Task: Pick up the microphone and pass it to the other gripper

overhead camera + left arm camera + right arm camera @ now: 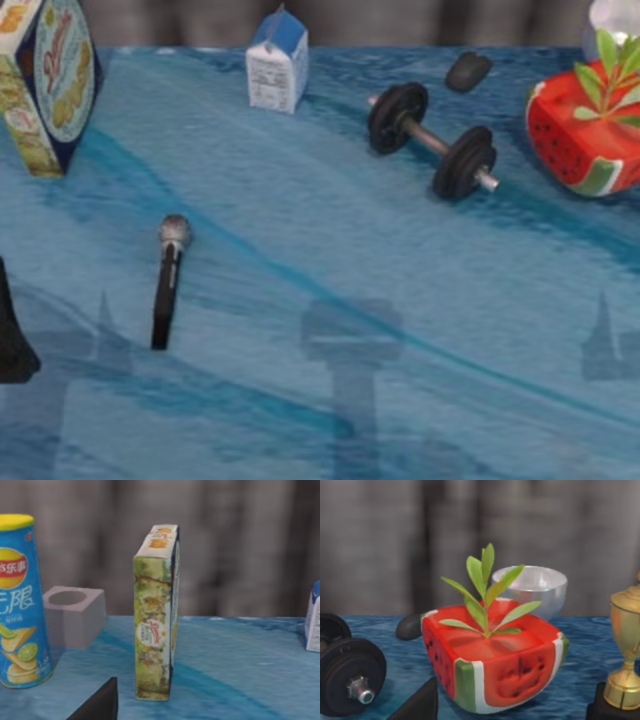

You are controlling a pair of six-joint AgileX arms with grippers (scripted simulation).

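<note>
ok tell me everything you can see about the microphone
The microphone has a slim black stick handle and a small round silver-grey mesh head. It lies flat on the blue table in the left half of the top view, head towards the far edge, handle towards the near edge, tilted slightly. Nothing touches it except the table; no gripper is at it.

The blue crisp tube (17,600) just off to one side of the left end effector (97,705) carries the clearest print: a red-and-yellow round badge with Chinese characters reading "乐事", and below it a large white "限" (the start of that line is cut off by the picture edge). The tall flat box (156,612) straight ahead of that end effector has a small oval label and an orange title on top, neither legible. The little blue-and-white carton (277,62) bears fine print, too small to read.
</note>
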